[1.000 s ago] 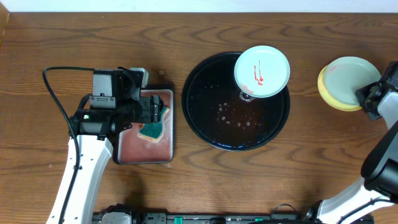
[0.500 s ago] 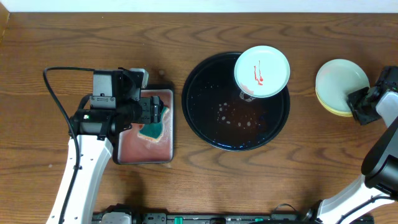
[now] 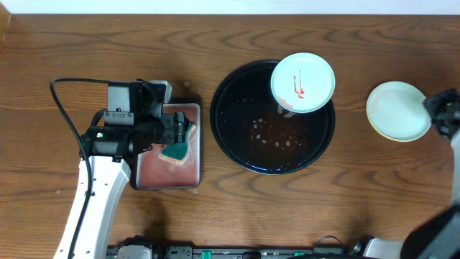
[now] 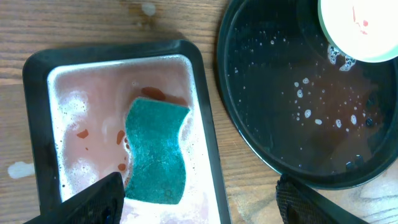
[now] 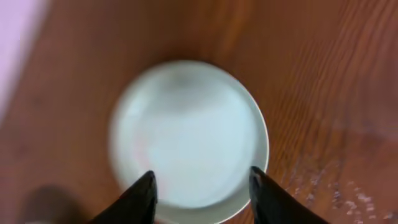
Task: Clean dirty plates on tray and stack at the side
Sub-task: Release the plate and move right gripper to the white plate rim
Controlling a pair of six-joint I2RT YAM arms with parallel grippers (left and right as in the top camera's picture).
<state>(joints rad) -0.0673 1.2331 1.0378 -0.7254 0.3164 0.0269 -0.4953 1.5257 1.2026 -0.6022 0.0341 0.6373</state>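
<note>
A mint-white plate (image 3: 302,83) with red sauce streaks rests tilted at the far right of the round black tray (image 3: 237,137); it also shows in the left wrist view (image 4: 364,28). A clean mint-white plate (image 3: 397,110) lies on the table at the right, covering the pale yellow plate almost entirely. My right gripper (image 3: 438,109) is open and empty just right of this stack; in the right wrist view its fingers (image 5: 144,194) hover over the plate's (image 5: 189,127) near rim. My left gripper (image 3: 181,129) is open above the teal sponge (image 4: 155,152).
The sponge lies in a rectangular black tray (image 3: 144,176) of pinkish soapy water left of the round tray. The round tray (image 4: 273,124) holds brownish water with suds. A black cable (image 3: 61,101) loops by the left arm.
My right gripper brought the mint-white plate down onto the yellow plate, let go and drew back to the right. The left arm has not moved.
</note>
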